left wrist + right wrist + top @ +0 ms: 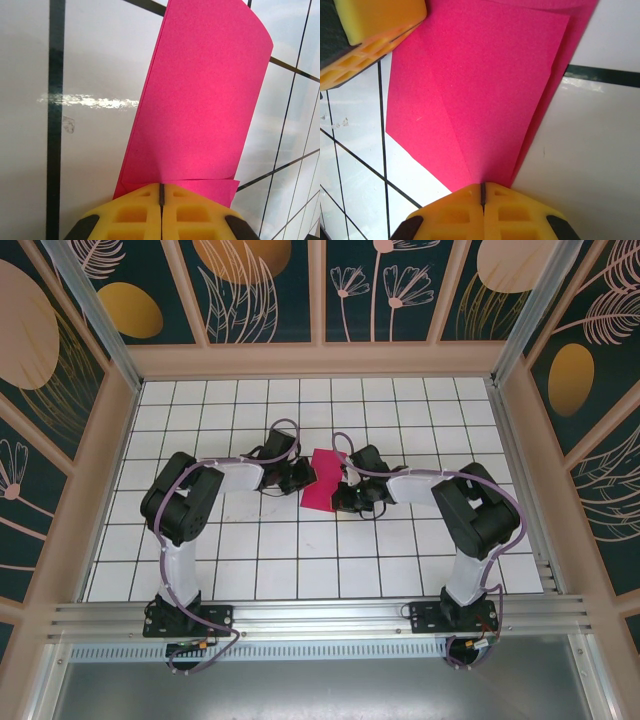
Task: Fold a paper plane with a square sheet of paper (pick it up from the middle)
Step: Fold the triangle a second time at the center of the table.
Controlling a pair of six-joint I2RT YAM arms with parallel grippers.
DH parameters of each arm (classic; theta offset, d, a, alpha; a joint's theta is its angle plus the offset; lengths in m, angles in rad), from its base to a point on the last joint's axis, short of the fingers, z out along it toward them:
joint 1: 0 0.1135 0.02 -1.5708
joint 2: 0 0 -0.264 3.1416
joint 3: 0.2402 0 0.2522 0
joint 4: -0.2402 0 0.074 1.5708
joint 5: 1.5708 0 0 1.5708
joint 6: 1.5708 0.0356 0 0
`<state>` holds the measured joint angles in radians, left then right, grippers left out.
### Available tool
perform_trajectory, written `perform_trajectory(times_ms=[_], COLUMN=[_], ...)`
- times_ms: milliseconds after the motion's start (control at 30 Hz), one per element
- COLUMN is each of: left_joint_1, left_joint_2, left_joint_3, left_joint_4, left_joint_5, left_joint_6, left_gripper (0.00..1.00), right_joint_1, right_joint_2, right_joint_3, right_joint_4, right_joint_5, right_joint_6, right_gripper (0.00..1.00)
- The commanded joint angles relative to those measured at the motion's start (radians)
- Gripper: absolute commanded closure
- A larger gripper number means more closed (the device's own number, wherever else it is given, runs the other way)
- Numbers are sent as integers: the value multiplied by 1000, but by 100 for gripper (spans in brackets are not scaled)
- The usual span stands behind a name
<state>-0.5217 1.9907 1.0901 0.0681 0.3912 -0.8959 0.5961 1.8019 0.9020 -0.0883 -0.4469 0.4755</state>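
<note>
1. White tabletop, ruled into square tiles by dark lines, sits inside wood-framed walls painted with leaves and flowers on dark teal. 2 black-and-white arms reach in from the near edge and meet at the middle.
2. The sheet of paper, bright magenta-pink, is between the 2 arms near the tabletop's centre, gripped from each side.
3. The left fingers are yellow pads moulded with square hollows. They are pressed together on the sheet's near edge, and a second layer peeks out beneath, so the paper is doubled over.
4. The right fingers, with matching yellow pads, are pinched together on a pointed corner where a diagonal crease meets the folded layers.
5. The paper looks thin, matte and faintly grainy, with crisp edges. It bows in a soft curve instead of lying flat, and whether any part rests on the tiles is unclear.
6. The step in hand appears to be shaping an early fold.
7. To do it well, hold both pinches firm and move the 2 arms together so the sheet neither tears nor buckles. Line up the edges before pressing the crease against the hard tiles, because thin paper marks wherever it is strained.
</note>
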Motion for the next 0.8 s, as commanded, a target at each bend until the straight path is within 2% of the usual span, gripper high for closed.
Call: perform_trajectory(times_ms=[0, 233, 567, 767], left_joint_1=[13, 13, 14, 14], left_joint_2=[46, 49, 63, 63], left_joint_3=[-25, -35, -35, -38], left_joint_4=[-27, -36, -44, -62], left_joint_5=[-23, -19, -17, -33], left_joint_6=[31, 43, 39, 37], left_gripper=[92, 92, 92, 92], right_joint_1=[-3, -3, 2, 2], right_joint_2=[17, 12, 144, 167], right_joint_3=[-2, 149, 254, 259], right_joint_4=[-211, -150, -133, -131], right_joint_5=[54, -1, -9, -10], right_joint_6=[-26, -12, -23, -30], right_gripper=[100, 100, 100, 100])
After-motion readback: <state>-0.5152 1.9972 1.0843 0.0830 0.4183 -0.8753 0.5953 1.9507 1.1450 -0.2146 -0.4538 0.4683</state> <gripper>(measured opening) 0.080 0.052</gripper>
